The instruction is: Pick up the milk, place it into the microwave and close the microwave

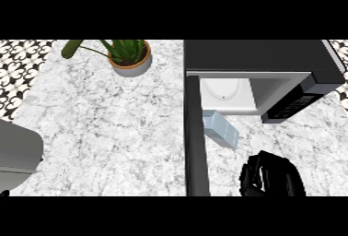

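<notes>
Head view: steep look down on a white, grey-veined marble counter (102, 129).
Microwave: a dark microwave (262, 57) stands at the far right of the counter, its body running along the far edge.
Microwave door: the door (195, 138) is swung wide open and shows edge-on as a long dark bar reaching from the microwave's left front corner toward the near edge.
Microwave inside: the cavity is light-coloured, with a pale round plate (228, 90) on its floor.
Control panel: a dark panel with small buttons (293, 103) sits on the right side of the microwave's front.
Milk: the milk carton (222, 129), pale blue-white, lies tilted on the counter just in front of the open cavity, just right of the door; whether it touches the door cannot be told. It is outside the microwave.
Right hand: the black right hand (272, 175) shows at the near right, close to the milk but apart from it; its fingers are curled and hold nothing.
Left hand: it does not show.
Plant: a green leafy plant in a grey pot with an orange-brown rim (129, 57) stands at the far side, left of the microwave.
Grey object: a grey rounded shape (17, 150) sits at the left edge; what it is cannot be told.
Floor: black-and-white patterned tiles (20, 60) show beyond the counter's left edge.
</notes>
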